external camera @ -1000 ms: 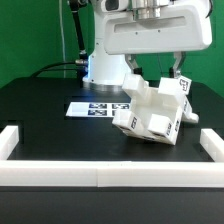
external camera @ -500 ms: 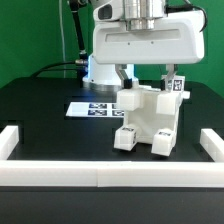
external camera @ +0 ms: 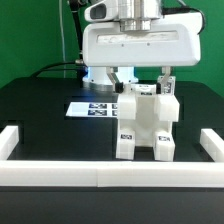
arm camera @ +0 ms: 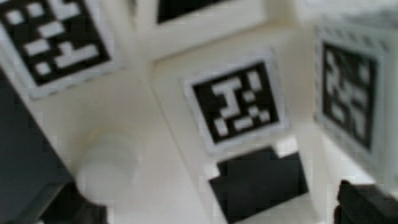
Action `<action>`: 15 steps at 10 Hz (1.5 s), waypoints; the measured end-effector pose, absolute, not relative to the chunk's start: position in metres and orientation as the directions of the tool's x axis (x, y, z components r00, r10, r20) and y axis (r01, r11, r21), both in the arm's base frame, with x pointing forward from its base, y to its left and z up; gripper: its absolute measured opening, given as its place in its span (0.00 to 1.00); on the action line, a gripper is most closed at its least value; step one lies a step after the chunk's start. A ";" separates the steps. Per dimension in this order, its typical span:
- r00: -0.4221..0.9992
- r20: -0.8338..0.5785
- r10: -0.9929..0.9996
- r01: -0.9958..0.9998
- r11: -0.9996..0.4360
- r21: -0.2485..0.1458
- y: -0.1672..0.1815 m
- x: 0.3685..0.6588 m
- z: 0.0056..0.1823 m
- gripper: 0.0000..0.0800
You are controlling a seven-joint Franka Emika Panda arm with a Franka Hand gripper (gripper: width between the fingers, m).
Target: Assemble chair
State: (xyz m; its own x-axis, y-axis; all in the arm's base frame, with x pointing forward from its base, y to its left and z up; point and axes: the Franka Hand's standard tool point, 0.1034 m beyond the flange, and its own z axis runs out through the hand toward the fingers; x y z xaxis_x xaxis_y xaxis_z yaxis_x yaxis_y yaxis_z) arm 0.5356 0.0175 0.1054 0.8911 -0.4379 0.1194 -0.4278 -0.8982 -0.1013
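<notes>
chair (external camera: 146,125) upright on table (external camera: 50,130) | marker board (external camera: 92,107) behind, exterior view's left

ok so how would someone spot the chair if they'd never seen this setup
Look at the black table with the white rail along its near edge. The chair stands mid-table under the gripper, a chunky white block on legs, unlike the flat marker board behind it.

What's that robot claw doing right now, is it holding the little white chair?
Gripper: fingers spread wide on either side of the chair, which stands on the table. Whether they actually grip it cannot be told.
</notes>
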 end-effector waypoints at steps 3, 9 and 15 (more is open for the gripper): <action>0.887 0.083 -0.454 -0.446 -0.890 -0.098 0.026 0.539 0.114 0.81; 0.814 0.005 -0.580 -0.573 -0.805 -0.152 0.069 0.504 0.155 0.81; 0.784 0.003 -0.620 -0.615 -0.778 -0.133 0.090 0.448 0.123 0.81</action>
State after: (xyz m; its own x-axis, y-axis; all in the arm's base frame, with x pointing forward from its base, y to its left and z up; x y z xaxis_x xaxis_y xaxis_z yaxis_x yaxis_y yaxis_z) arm 0.4484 0.0896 0.1227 0.7842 -0.6204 0.0032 -0.6146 -0.7775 -0.1329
